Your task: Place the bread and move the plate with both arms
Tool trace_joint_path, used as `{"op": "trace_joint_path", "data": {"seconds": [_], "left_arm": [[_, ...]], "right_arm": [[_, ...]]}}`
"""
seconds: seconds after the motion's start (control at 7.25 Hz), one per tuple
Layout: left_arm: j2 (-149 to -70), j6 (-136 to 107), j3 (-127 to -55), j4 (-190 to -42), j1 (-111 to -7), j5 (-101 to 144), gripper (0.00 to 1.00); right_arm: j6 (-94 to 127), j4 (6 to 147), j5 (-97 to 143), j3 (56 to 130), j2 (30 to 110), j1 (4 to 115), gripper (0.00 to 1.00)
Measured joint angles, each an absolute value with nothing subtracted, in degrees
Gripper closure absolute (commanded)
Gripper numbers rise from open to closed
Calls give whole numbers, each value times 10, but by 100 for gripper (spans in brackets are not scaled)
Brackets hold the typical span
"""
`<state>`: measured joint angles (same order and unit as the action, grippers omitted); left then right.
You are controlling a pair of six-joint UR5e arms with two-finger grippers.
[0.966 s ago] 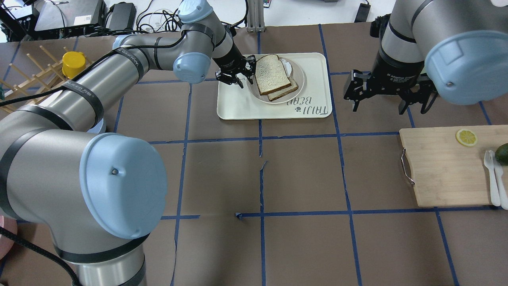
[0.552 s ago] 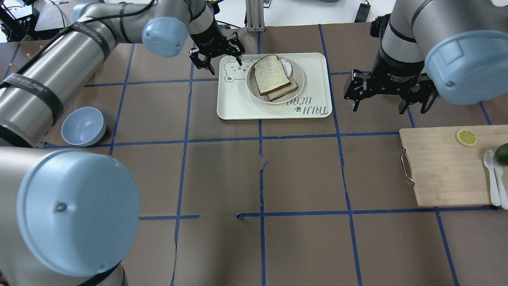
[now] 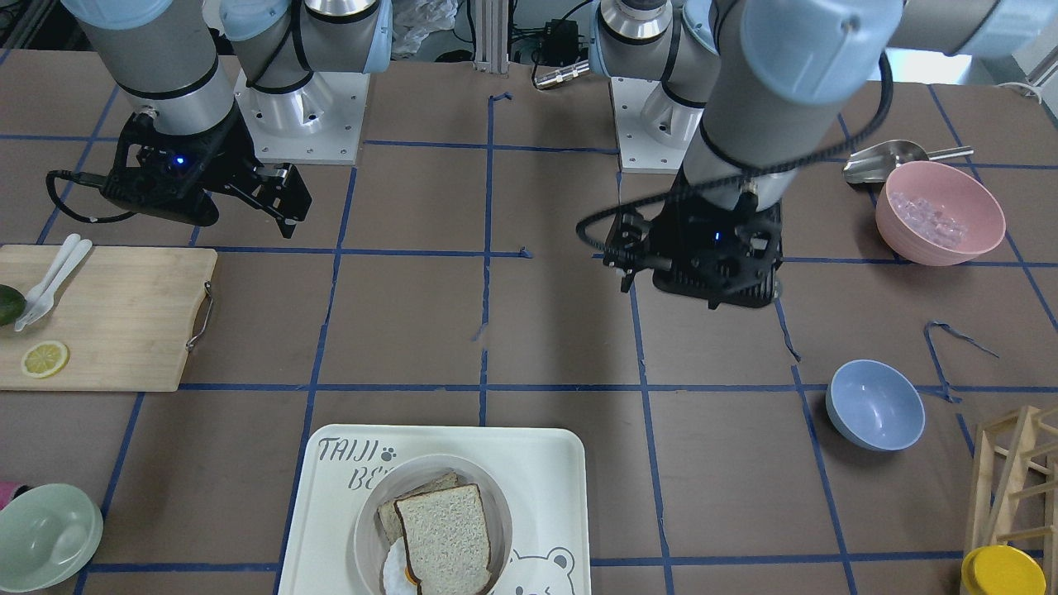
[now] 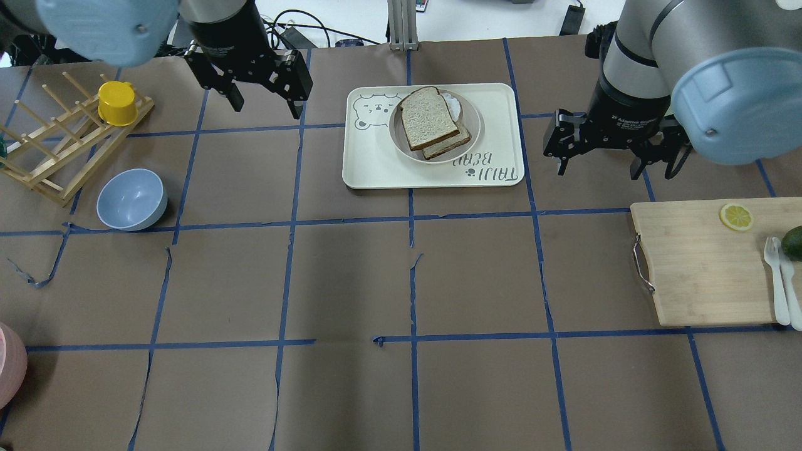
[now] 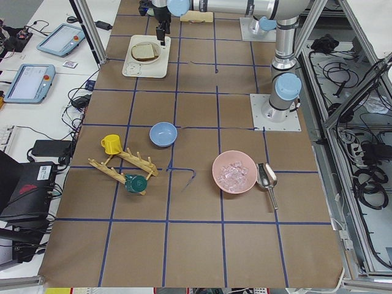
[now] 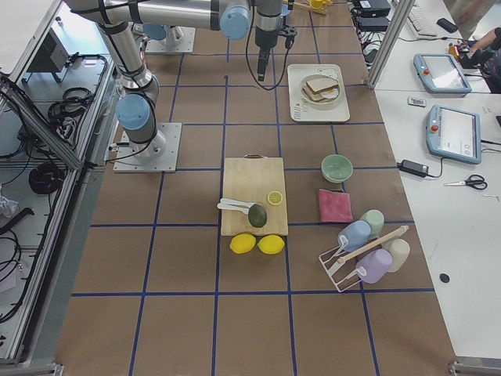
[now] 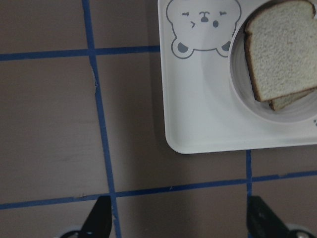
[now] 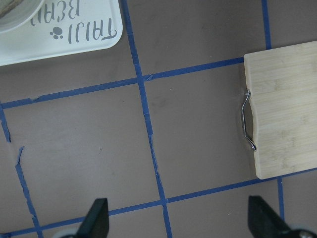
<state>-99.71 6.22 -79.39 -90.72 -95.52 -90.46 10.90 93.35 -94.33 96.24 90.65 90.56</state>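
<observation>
The bread [image 4: 429, 118], pale with a dark-brown crust, lies on top of a tanner slice [image 4: 450, 145] on the round cream plate [image 4: 474, 133]. The plate sits on the bear-print tray [image 4: 376, 169]. In the front-facing view the bread [image 3: 446, 537] and the plate [image 3: 364, 529] are at the bottom edge. My left gripper [image 4: 264, 103] is open and empty, left of the tray and above the table. Its wrist view shows the bread [image 7: 282, 59] at the upper right. My right gripper [image 4: 616, 168] is open and empty, right of the tray.
A blue bowl [image 4: 131, 199] and a wooden rack [image 4: 56, 150] with a yellow cup [image 4: 117, 102] stand at the left. A cutting board [image 4: 702, 263] with a lemon slice [image 4: 736, 217] and cutlery lies at the right. A pink bowl [image 3: 940, 212] stands near the left arm's base.
My left gripper has drawn back from the plate's left rim and moved left, away from the tray. The bread stays on the plate. The right arm has not moved.
</observation>
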Motion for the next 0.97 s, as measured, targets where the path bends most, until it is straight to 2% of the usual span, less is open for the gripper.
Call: {"op": "trace_joint_path", "data": {"seconds": [0.41,0.97], "left_arm": [[-890,63,-897,-902,-953,-908,7],[-877,56,-918,-872,-952,-906,5]], "right_arm": [[109,933,-943,962,907,906,0],[109,933,-943,962,909,906,0]]}}
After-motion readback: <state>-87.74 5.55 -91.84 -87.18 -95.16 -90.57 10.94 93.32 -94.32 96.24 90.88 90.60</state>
